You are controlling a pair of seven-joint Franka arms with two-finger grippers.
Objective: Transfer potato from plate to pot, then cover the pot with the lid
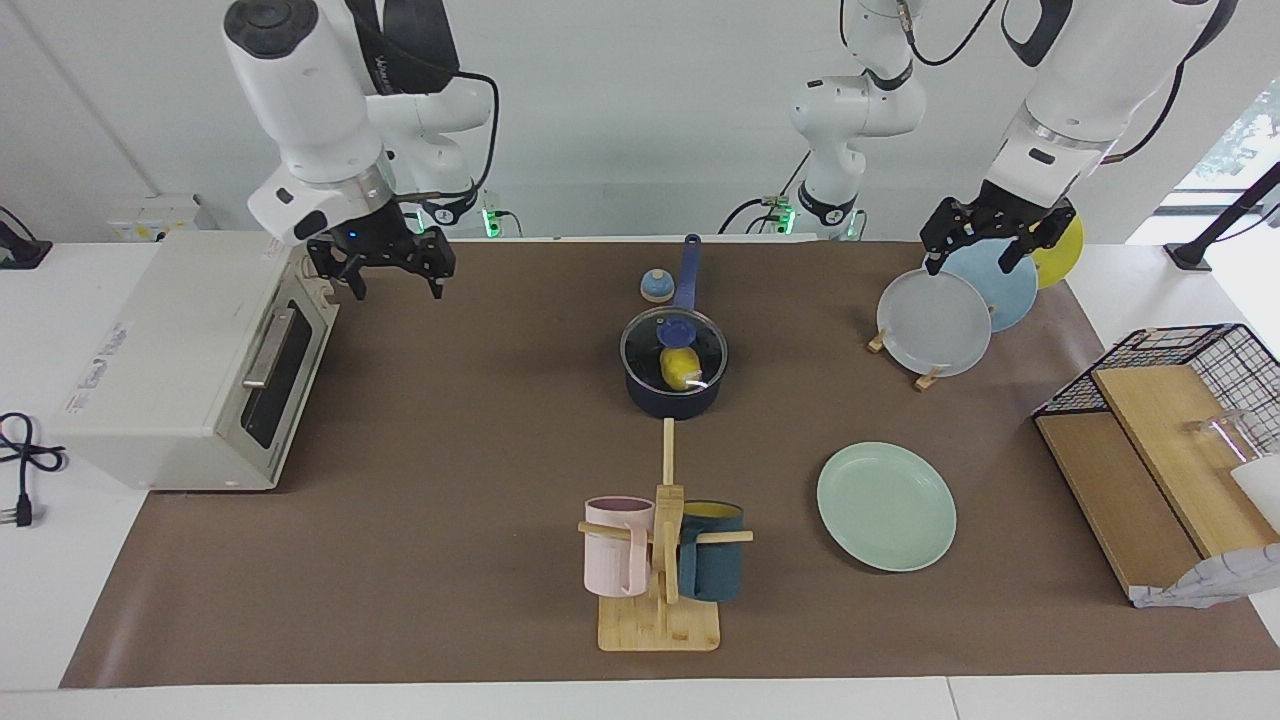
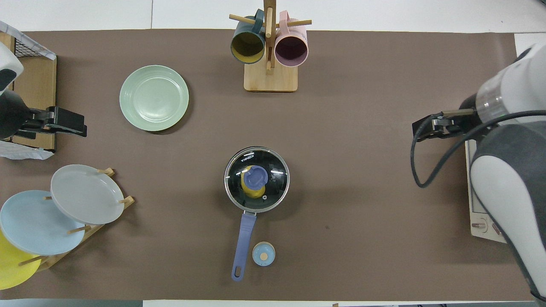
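Observation:
The navy pot (image 1: 675, 402) stands mid-table with its long handle (image 2: 243, 243) pointing toward the robots. The glass lid (image 1: 695, 340) with its blue knob sits on the pot, seen also in the overhead view (image 2: 274, 170). The yellow potato (image 1: 680, 368) lies inside the pot under the lid (image 2: 251, 190). The mint-green plate (image 1: 886, 506) is bare, farther from the robots and toward the left arm's end (image 2: 154, 97). My left gripper (image 1: 975, 250) is open and empty, up near the plate rack. My right gripper (image 1: 393, 280) is open and empty, up by the toaster oven.
A small blue bell (image 1: 656, 286) sits beside the pot's handle. A mug tree (image 1: 660, 560) with a pink and a teal mug stands farther out than the pot. A rack of upright plates (image 1: 935, 322), a wire basket (image 1: 1190, 370) and a toaster oven (image 1: 180, 360) stand at the table's ends.

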